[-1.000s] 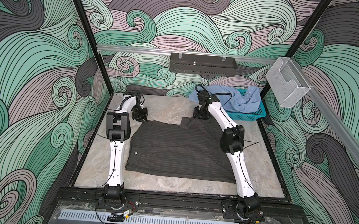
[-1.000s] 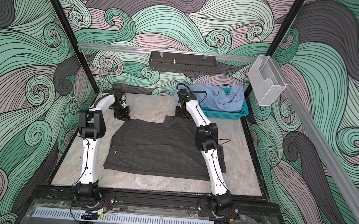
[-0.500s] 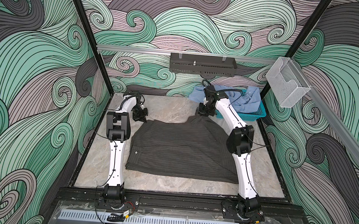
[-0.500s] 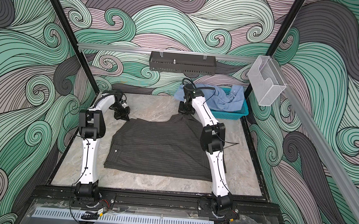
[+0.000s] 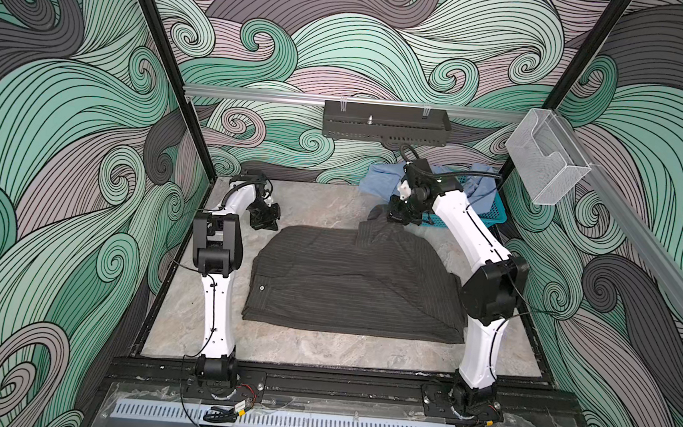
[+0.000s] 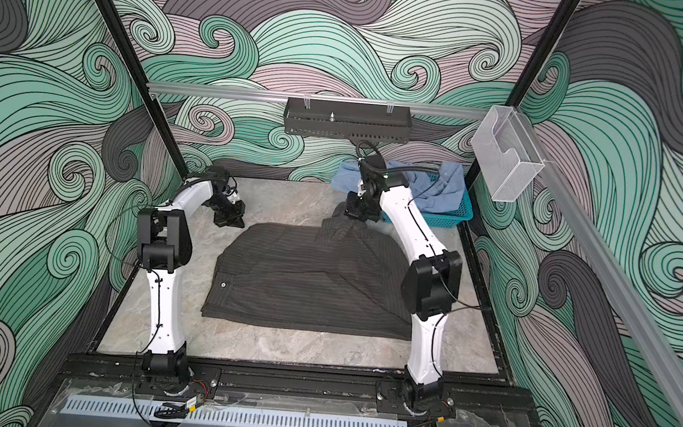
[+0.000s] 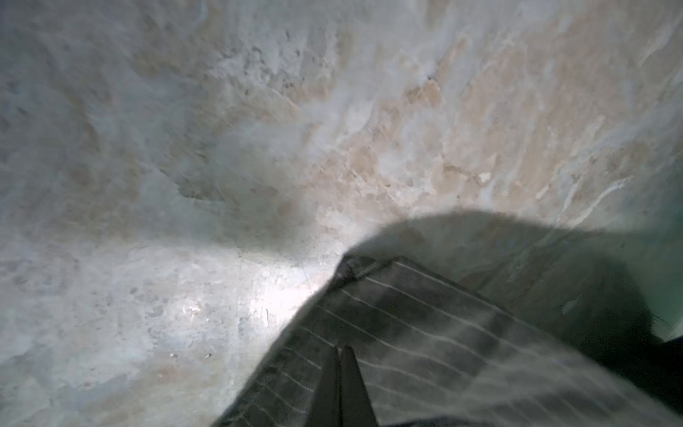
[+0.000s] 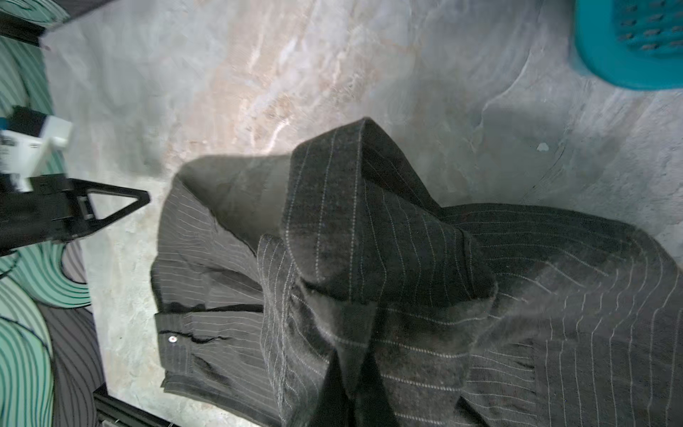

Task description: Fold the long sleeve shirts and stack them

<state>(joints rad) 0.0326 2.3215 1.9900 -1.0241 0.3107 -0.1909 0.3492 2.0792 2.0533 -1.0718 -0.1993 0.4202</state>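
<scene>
Charcoal pinstripe shirt [image 5: 351,282] pinched at its far edge.
Left pincer [image 7: 339,355] is pressed together, empty, near one corner, close over the table [image 5: 324,205]. Right pincer [image 5: 396,222] clamps bunched cloth raised off the table. The shirt body lies flat between both pincers and nearer than them. Light blue shirt [image 5: 380,180] sits just beyond the right pincer, draped over the teal basket [image 5: 496,213].

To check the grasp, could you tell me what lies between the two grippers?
The far edge of the pinstriped shirt, shown in both top views.
</scene>
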